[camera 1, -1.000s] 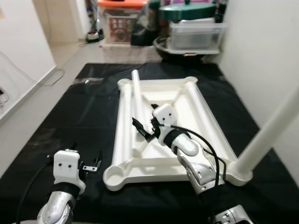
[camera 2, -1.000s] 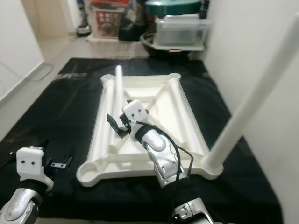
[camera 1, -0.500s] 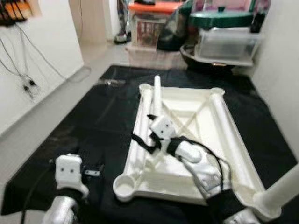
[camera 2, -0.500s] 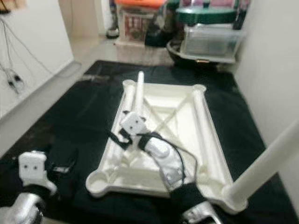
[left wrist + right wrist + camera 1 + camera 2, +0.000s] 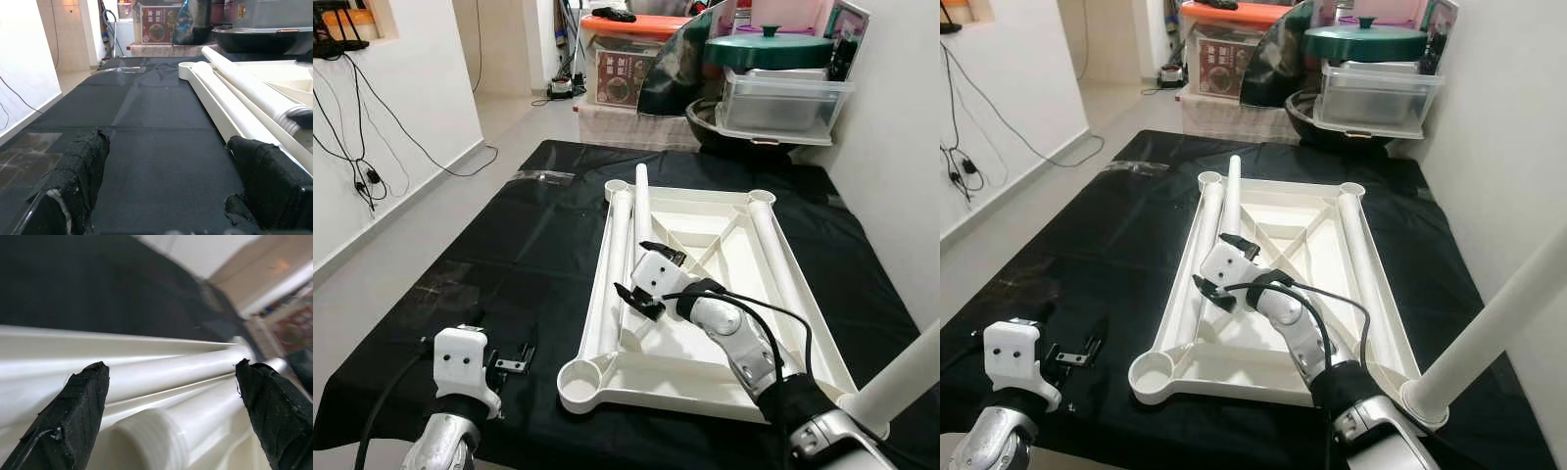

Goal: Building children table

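A white table top (image 5: 773,294) lies upside down in the middle of a black cloth (image 5: 509,264) on a raised table. A loose white table leg (image 5: 641,211) rests along the top's left edge, its far end poking past the far left corner. The right gripper (image 5: 648,276) hovers over the near end of that leg, fingers spread to either side of it, not closed on it. Another leg (image 5: 1498,323) stands up from the near right corner. The left gripper (image 5: 514,357), fingers apart and holding nothing, sits low over the cloth near its near left corner, well apart from the top
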Motion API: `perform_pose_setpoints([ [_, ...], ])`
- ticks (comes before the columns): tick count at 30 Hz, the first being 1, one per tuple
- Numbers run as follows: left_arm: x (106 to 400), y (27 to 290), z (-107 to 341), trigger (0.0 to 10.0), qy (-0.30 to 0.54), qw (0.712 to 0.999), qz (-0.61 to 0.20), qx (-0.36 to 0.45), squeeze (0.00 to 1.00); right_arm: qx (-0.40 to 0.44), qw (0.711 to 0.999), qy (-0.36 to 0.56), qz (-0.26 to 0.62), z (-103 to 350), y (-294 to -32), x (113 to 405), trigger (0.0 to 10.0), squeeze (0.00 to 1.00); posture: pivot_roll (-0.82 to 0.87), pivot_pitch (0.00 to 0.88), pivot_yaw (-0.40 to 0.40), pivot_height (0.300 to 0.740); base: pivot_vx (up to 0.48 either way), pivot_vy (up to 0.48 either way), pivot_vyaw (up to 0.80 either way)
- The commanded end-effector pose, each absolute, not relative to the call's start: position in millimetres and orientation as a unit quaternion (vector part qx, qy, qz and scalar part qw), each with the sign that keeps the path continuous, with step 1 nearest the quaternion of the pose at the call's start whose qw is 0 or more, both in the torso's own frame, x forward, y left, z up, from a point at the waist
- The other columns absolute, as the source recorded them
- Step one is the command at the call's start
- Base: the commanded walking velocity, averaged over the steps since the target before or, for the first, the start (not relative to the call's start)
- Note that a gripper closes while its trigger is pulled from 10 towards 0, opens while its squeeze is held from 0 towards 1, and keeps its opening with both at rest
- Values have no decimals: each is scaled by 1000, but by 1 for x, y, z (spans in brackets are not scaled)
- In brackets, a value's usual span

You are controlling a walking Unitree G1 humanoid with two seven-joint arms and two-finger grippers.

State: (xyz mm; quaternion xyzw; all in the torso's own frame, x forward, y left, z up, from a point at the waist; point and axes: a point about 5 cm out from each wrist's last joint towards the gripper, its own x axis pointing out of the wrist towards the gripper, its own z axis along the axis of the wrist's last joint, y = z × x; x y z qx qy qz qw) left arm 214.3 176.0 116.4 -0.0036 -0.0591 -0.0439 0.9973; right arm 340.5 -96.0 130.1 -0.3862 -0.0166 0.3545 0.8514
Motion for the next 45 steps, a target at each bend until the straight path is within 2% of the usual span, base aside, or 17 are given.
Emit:
perform_pose_setpoints([
  [1,215,178,112,10000,-53,998,-37,-7,0,-407,826,-21,389,133,-93,340,10000,0,70,0,-53,740,0,0,0],
  [2,215,178,112,10000,-53,998,-37,-7,0,-407,826,-21,389,133,-93,340,10000,0,70,0,-53,740,0,0,0],
  [3,215,178,112,10000,-53,998,-38,-7,0,-421,804,-8,420,135,-99,341,10000,0,60,0,-50,740,0,0,0],
  [13,218,178,112,10000,-55,998,-38,-6,0,-491,779,31,389,136,-117,360,10000,0,67,0,-63,740,0,0,0],
  [18,218,178,112,10000,-56,998,-38,-6,0,-506,760,46,406,132,-118,360,10000,0,67,0,-63,740,0,0,0],
  [20,218,177,112,10000,-56,998,-39,-6,0,-519,740,59,424,128,-119,357,10000,0,65,0,-62,740,0,0,0],
  [27,219,176,112,10000,-57,998,-41,-5,0,-545,727,75,411,129,-124,363,10000,0,60,0,-64,740,0,0,0],
  [34,220,175,112,10000,-58,997,-41,-6,0,-555,740,54,376,140,-122,372,10000,0,58,0,-66,740,0,0,0],
  [36,220,174,112,10000,-59,997,-41,-6,0,-548,762,36,343,146,-119,377,10000,0,55,0,-67,740,0,0,0],
  [37,220,174,112,10000,-59,997,-41,-6,0,-548,762,36,343,146,-119,377,10000,0,55,0,-67,740,0,0,0],
  [42,221,175,112,10000,-58,997,-41,-3,0,-547,774,11,318,143,-100,377,10000,0,60,0,-65,740,0,0,0],
  [44,221,175,112,10000,-58,997,-41,-3,0,-507,810,-12,293,150,-92,379,10000,0,58,0,-65,740,0,0,0],
  [45,221,175,112,10000,-58,997,-41,-3,0,-507,810,-12,293,150,-92,379,10000,0,58,0,-65,740,0,0,0],
])
